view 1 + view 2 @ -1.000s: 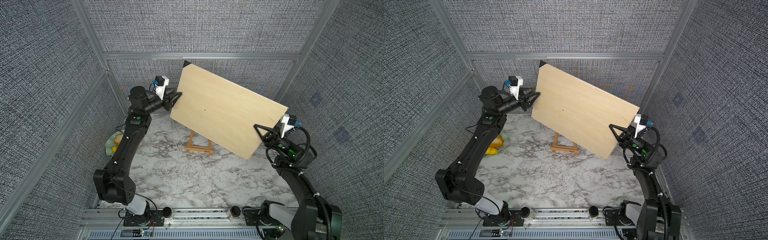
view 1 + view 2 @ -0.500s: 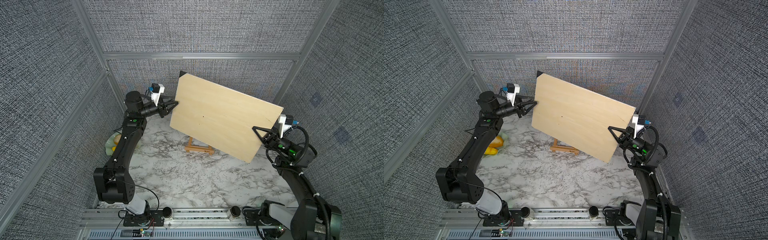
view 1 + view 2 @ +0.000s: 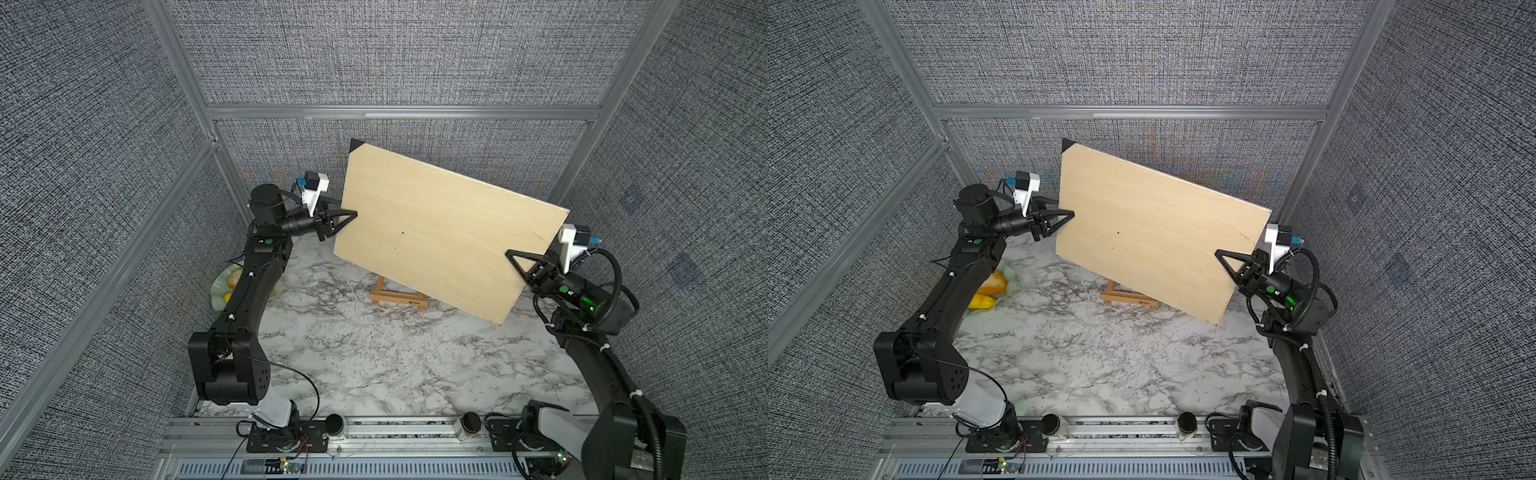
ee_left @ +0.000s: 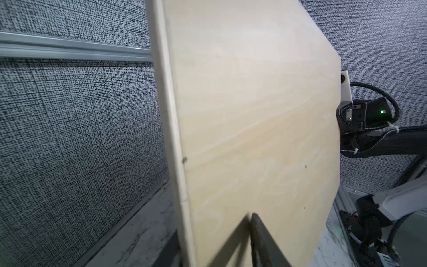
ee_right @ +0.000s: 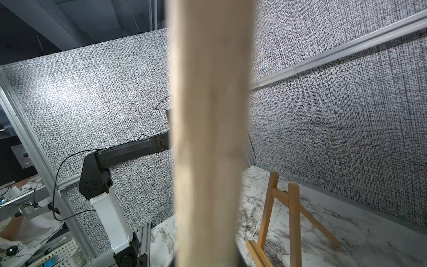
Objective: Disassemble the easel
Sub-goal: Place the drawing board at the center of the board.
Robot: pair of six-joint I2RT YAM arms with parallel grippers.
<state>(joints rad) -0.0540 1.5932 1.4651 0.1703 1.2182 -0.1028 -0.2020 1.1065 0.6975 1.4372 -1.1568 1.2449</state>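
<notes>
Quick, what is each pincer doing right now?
Left pincer: over the board edge; cannot tell whether it is gripping.
Right pincer: closed, holding the board.

The board (image 3: 449,232) (image 3: 1158,232) hides the top of the easel (image 3: 397,296) (image 3: 1127,297) in both top views. Its dark mark (image 3: 413,303) is too tiny to read. In the right wrist view, the board's edge (image 5: 208,138) is blurry.

1. The board (image 3: 449,232) hangs tilted above the surface (image 3: 374,361).
2. The easel (image 3: 397,296) stands on the surface beneath the board, partly hidden by it.
3. The left claw (image 3: 353,214) is at the board's left edge, and the right claw (image 3: 511,254) is at the board's right edge.
</notes>
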